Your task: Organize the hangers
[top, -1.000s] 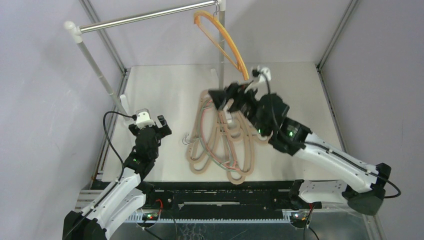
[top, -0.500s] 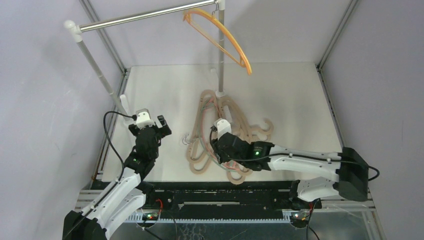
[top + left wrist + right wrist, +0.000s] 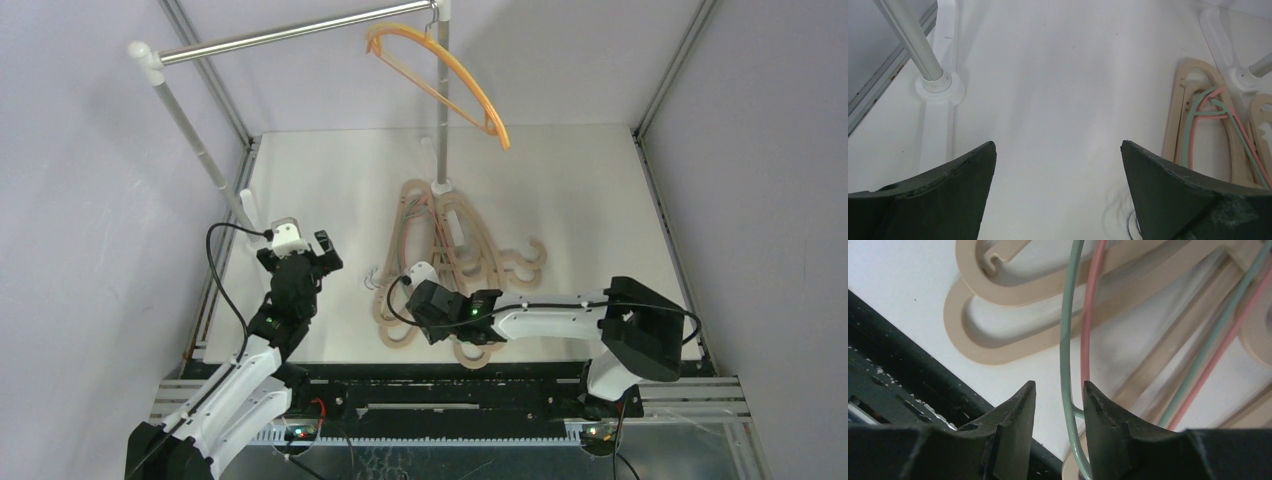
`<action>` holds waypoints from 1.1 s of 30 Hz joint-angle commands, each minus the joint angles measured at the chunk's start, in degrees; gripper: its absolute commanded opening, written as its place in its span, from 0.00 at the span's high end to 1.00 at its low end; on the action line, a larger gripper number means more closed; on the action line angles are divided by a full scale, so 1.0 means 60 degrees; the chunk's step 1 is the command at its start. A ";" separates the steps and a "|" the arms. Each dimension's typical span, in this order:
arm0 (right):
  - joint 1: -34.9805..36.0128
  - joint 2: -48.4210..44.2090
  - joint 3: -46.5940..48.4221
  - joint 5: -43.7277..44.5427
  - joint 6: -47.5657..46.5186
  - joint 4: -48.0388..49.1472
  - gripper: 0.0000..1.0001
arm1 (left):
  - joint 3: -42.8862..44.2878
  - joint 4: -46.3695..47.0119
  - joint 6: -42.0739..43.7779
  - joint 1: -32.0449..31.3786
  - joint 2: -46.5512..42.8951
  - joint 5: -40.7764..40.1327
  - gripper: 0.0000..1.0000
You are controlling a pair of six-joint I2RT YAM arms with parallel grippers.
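Note:
An orange hanger point(image 3: 440, 72) hangs on the silver rail point(image 3: 290, 35). Several tan hangers point(image 3: 455, 255) lie piled on the white table, with a thin green hanger point(image 3: 1066, 340) and a pink hanger point(image 3: 1087, 340) threaded among them. My right gripper point(image 3: 425, 305) is low over the pile's near left part. In the right wrist view its jaws point(image 3: 1058, 385) stand narrowly apart, with the green wire between them, next to the right finger. My left gripper point(image 3: 300, 255) is open and empty left of the pile; its wrist view point(image 3: 1058, 145) shows bare table.
The rail's white posts stand at the left point(image 3: 190, 130) and behind the pile point(image 3: 441, 150); one post foot point(image 3: 940, 85) is close to my left gripper. The table's black front edge point(image 3: 908, 390) is just beside my right gripper. Wire hooks point(image 3: 372, 278) lie left of the pile.
My right arm has swung down from near the hanging orange hanger to the near left part of the pile. The orange hanger swings on the rail. The left arm has not moved.

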 commanded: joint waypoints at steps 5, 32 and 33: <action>0.0114 0.0471 0.0158 0.0096 0.0121 0.0427 0.54 | -0.0069 0.0234 -0.0067 -0.0047 -0.0145 0.0002 0.01; -0.0710 -0.3025 0.0202 0.0381 0.0642 0.1174 1.00 | -0.0075 0.0090 0.0020 -0.0045 -0.0537 -0.0148 0.01; -0.0874 -0.3213 0.0202 0.0272 0.0741 0.1321 1.00 | -0.0076 0.0070 0.0003 -0.0038 -0.0571 -0.0154 0.01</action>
